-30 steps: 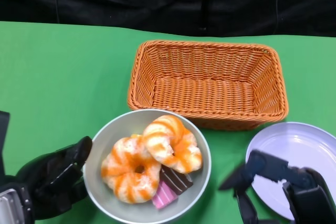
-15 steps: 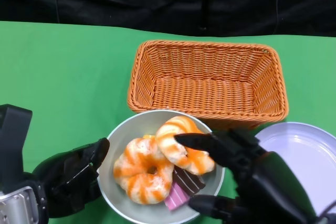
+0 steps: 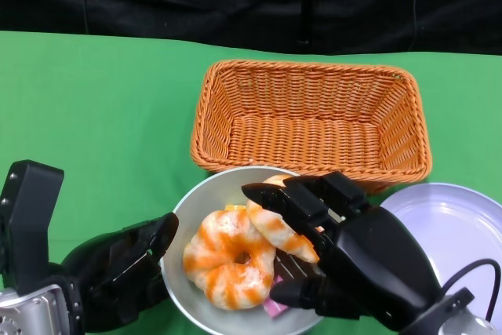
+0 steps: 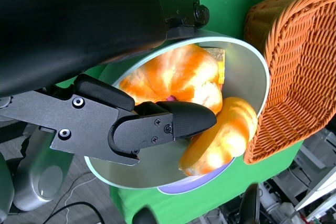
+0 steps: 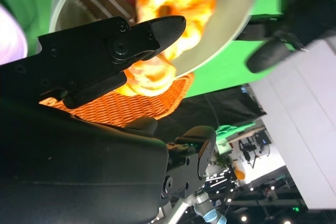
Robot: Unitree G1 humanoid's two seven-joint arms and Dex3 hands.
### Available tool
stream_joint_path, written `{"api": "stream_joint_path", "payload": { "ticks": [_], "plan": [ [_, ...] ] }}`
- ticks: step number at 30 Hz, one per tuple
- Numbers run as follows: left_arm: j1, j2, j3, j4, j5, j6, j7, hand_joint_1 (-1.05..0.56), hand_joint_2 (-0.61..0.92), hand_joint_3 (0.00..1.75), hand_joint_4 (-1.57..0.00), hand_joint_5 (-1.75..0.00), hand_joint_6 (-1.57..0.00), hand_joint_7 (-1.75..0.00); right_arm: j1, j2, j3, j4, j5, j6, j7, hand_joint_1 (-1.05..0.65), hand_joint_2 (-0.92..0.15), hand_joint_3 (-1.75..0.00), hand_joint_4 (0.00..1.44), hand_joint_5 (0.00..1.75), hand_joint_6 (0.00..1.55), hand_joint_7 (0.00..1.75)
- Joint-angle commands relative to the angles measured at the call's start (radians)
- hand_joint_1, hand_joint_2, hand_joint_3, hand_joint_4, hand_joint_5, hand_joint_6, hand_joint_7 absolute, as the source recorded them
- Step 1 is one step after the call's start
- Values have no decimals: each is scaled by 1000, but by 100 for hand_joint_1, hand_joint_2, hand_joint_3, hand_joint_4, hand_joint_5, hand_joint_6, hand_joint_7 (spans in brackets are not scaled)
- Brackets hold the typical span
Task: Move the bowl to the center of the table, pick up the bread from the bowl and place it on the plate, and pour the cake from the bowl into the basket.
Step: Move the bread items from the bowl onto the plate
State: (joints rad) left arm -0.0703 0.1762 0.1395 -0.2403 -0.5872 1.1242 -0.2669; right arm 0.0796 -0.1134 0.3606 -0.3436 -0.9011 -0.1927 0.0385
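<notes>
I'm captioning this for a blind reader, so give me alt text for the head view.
The robot's black right hand reaches over a grey round bowl of orange-glazed ring breads, while its black left hand rests at the bowl's rim. Behind, on green cloth, stands an empty orange wicker basket; a white plate lies at right.

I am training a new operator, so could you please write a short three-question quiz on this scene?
1. True or false: the basket holds a cake.
2. Which hand reaches over the bowl onto a bread? A) left B) right
3. Fill in: the plate lies to the ____ of the bowl, seen from the robot.

Key:
1. False; the basket is empty.
2. B; the right hand lies over the bread, while the left hand sits at the bowl's outer rim.
3. Right.
</notes>
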Motion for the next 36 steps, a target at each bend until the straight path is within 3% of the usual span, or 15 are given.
{"api": "stream_joint_path", "payload": {
  "ticks": [1, 12, 19, 20, 23, 29, 30, 32, 33, 34, 36],
  "plan": [
    [9, -3, -2, -16, -6, 22, 13, -65, 92, 52, 0, 0, 0, 0, -31, -20, 8, 37, -36, 12, -42, -56, -90, -1, 0, 55, 6, 43],
    [21, 11, -24, -25, -7, 18, -6, -63, 92, 53, 0, 0, 0, 0, -100, -46, 36, 150, -99, 35, -112, -56, -92, -1, 0, 47, 8, 36],
    [17, -27, -6, -48, -3, 65, 51, -63, 92, 47, 0, 0, -1, -1, -155, -69, 59, 246, -119, 57, -140, -55, -92, -2, 0, 47, 12, 29],
    [22, -20, -23, -53, 6, 51, 44, -63, 92, 47, 0, 0, -2, -1, -177, -65, 67, 309, -133, 55, -187, -55, -92, -2, 0, 47, 12, 29],
    [39, 13, -81, -70, 49, -7, 26, -63, 92, 48, -8, -4, -6, -3, -230, -60, 88, 456, -152, 40, -330, -42, -88, 0, 16, 67, 40, 18],
    [86, 70, -149, -123, 134, -146, 9, -58, 92, 51, -29, -17, -20, -7, -293, -47, 111, 638, -96, -53, -534, -16, -89, -1, 69, 64, 89, 16],
    [90, 66, -150, -129, 136, -146, 17, -58, 92, 51, -29, -18, -21, -7, -304, -51, 118, 666, -88, -86, -577, -17, -89, -1, 78, 71, 97, 18],
    [99, 72, -166, -144, 156, -161, 26, -57, 92, 52, -30, -18, -22, -7, -327, -59, 132, 718, -90, -146, -679, -21, -86, 0, 96, 105, 116, 24],
    [104, 79, -177, -152, 171, -173, 28, -56, 92, 54, -31, -20, -24, -7, -339, -62, 140, 741, -96, -171, -729, -19, -86, -1, 93, 142, 114, 58],
    [108, 84, -185, -157, 184, -182, 26, -56, 92, 54, -31, -20, -24, -7, -349, -64, 147, 758, -100, -185, -764, -18, -86, -1, 91, 155, 104, 85],
    [123, 102, -203, -179, 211, -215, 15, -57, 92, 55, -31, -21, -25, -7, -365, -63, 158, 779, -104, -212, -834, -17, -86, -4, 91, 168, 94, 116]
  ]
}}
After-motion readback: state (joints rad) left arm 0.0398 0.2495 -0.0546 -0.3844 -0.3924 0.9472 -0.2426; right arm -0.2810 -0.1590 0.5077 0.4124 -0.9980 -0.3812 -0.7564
